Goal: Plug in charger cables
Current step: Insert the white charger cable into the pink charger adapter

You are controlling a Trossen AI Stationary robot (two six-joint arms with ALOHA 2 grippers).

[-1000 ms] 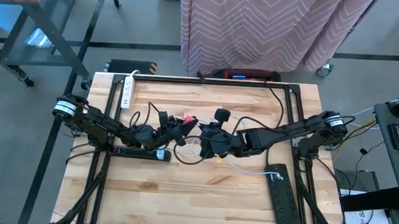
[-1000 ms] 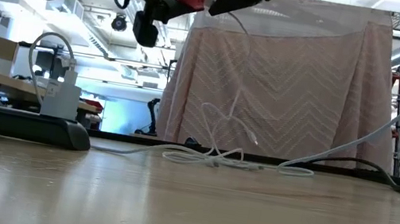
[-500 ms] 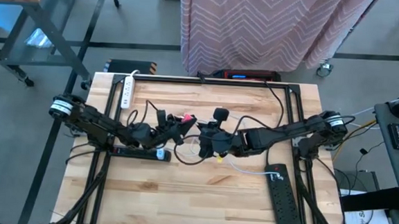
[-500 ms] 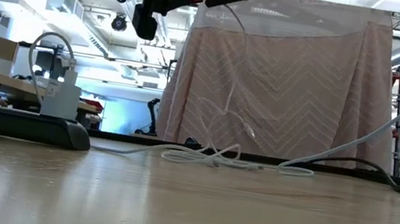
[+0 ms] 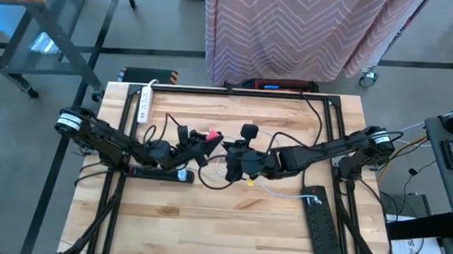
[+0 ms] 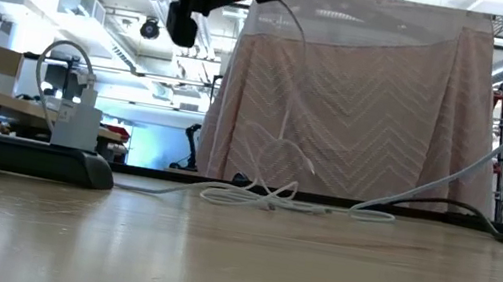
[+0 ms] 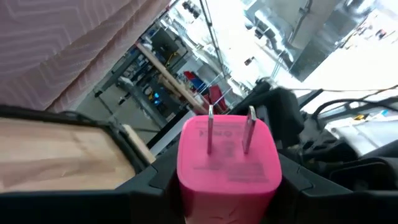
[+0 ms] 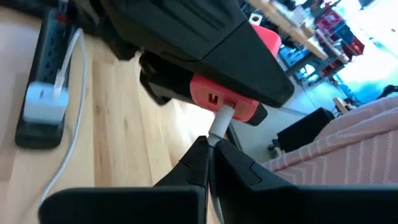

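The left hand (image 5: 202,144) is pressed together on a small pink-red plug block (image 7: 227,163) with two metal prongs, held above the middle of the wooden bench (image 5: 228,222). The right hand (image 5: 231,148) meets it from three o'clock, its fingertips (image 8: 205,163) pinched on the thin white charger cable (image 8: 219,126) right at the connector seated in the block's port. From there the cable hangs down to a loose white coil (image 6: 263,196) lying on the bench.

At nine o'clock of the coil a long black power strip (image 6: 16,155) carries a light blue plug block (image 6: 75,123). A white power strip (image 5: 144,103) lies toward eleven o'clock and another black strip (image 5: 320,225) toward four o'clock. Beyond the bench's twelve o'clock edge hangs a pink chevron-patterned curtain (image 6: 358,107).
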